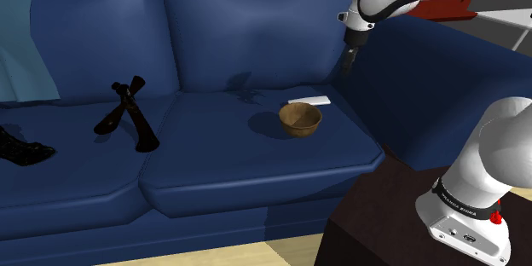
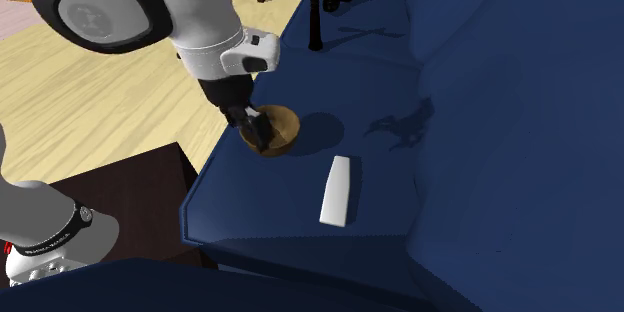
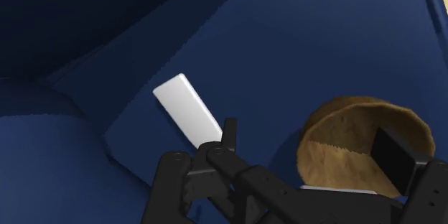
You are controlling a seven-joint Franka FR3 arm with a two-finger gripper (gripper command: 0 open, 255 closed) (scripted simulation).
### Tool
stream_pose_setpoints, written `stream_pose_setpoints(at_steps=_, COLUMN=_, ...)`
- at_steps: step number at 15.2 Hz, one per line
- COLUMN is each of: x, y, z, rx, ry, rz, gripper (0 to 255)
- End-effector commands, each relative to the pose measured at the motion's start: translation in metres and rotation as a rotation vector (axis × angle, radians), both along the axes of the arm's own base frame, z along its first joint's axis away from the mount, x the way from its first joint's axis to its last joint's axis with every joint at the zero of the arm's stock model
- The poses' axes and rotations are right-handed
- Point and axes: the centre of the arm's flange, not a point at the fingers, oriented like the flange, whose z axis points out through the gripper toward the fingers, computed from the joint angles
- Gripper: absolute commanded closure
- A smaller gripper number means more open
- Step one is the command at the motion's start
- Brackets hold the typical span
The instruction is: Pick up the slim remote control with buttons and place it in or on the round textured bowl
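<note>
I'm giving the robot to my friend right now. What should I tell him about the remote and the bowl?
Hand: open, empty, hanging above the sofa cushion.
Remote: white, lying flat on the cushion beside the bowl, not touching it.
Bowl: brown, upright, empty.
Done: the remote is not picked up yet.
Left: lower onto the remote, grip it, lift it, set it in the bowl.

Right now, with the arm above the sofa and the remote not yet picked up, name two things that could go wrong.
1. The white remote lies flat on the sofa cushion, so the open fingers may dig into the cushion or slip off its thin edges.
2. The brown bowl sits near the remote, so fingers coming down might knock it aside.
</note>
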Motion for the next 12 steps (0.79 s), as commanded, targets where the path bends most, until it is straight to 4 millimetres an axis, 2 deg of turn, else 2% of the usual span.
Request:
stream_pose_setpoints(at_steps=1, x=0.019, y=-0.013, z=-0.018, rx=-0.003, ry=0.006, rz=0.057, gripper=0)
stream_pose_setpoints(at_steps=12, x=0.118, y=-0.050, z=-0.123, rx=-0.009, ry=0.040, rz=0.345, gripper=0)
